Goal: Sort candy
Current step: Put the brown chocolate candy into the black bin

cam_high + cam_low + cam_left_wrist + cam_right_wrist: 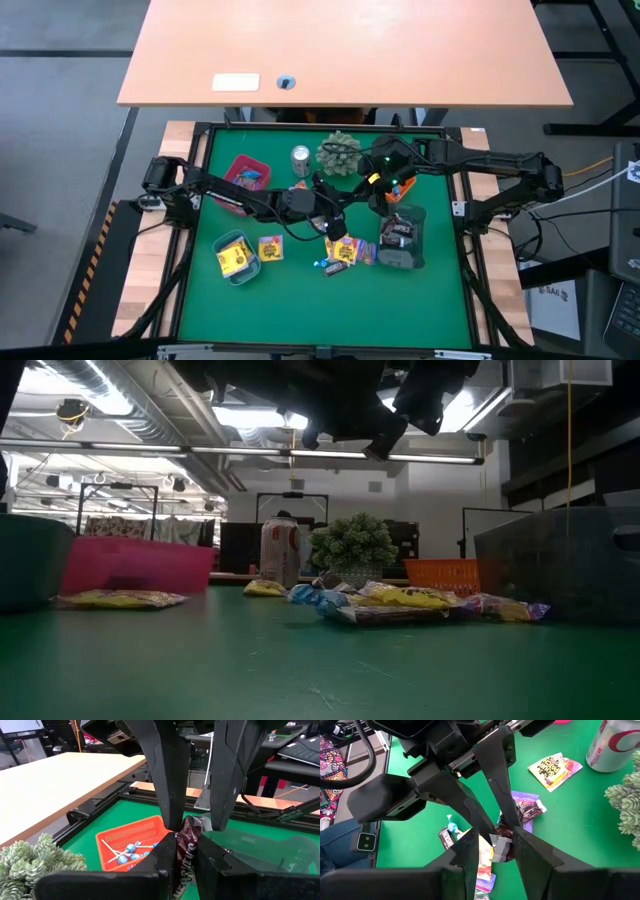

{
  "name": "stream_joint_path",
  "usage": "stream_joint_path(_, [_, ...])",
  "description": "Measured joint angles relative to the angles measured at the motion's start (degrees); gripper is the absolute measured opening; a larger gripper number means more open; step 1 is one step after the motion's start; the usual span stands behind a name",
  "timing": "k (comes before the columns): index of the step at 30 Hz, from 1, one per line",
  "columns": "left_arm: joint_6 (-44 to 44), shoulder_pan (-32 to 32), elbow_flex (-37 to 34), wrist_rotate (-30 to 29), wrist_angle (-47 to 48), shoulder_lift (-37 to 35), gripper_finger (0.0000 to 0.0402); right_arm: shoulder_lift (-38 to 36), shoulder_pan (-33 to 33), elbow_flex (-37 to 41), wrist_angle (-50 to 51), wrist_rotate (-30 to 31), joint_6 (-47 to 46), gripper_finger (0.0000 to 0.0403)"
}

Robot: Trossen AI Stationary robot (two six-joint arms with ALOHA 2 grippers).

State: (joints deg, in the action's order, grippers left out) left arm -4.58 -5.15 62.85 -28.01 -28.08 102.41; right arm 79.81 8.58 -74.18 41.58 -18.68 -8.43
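A dark brown mini bar (187, 857) is held in the air between both grippers, above the middle of the green mat. My left gripper (186, 842) is shut on it. My right gripper (496, 840) is open; its fingers stand on either side of the bar's silver end (501, 842), and a gap shows beside one finger. Below lies the loose candy pile (345, 255) of yellow packets, blue pieces and brown bars. It shows again in the low view as the candy pile (400, 600). One yellow packet (555, 770) lies apart near the can. My left gripper pinches the brown mini bar between its two fingers, one finger (165, 855) on each flat side of the wrapper's middle (189, 851). The bar is lifted clear of the mat. Its far end (192, 822) sticks out past the fingertips, between the right arm's fingers.
An orange tray (120, 837) holds blue pieces, and beside it a grey tray (402, 238) holds brown bars. A teal tray (235, 258) holds yellow packets. A pink tray (245, 172), a silver can (300, 157) and a green plant ball (340, 152) stand at the far side.
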Motion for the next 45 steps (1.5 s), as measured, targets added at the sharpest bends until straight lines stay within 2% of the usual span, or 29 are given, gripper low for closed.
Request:
stream_joint_path(33, [0.09,-0.98,0.00,0.09,-1.20,0.00,0.0039,0.00,0.00,0.00,1.82,0.04,2.78,0.0118])
stream_joint_path(37, [0.08,-0.85,0.00,0.07,-1.29,0.00,0.0039,0.00,0.00,0.01,1.75,0.04,2.78,0.0095])
stream_joint_path(43, [0.14,-0.85,0.00,0.04,-1.27,0.00,0.0039,-0.02,0.00,0.01,1.75,0.00,2.82,0.0021])
stream_joint_path(45, [0.16,-0.85,0.00,0.04,-1.26,0.00,0.0039,-0.04,0.01,0.01,1.75,0.00,2.84,0.0008])
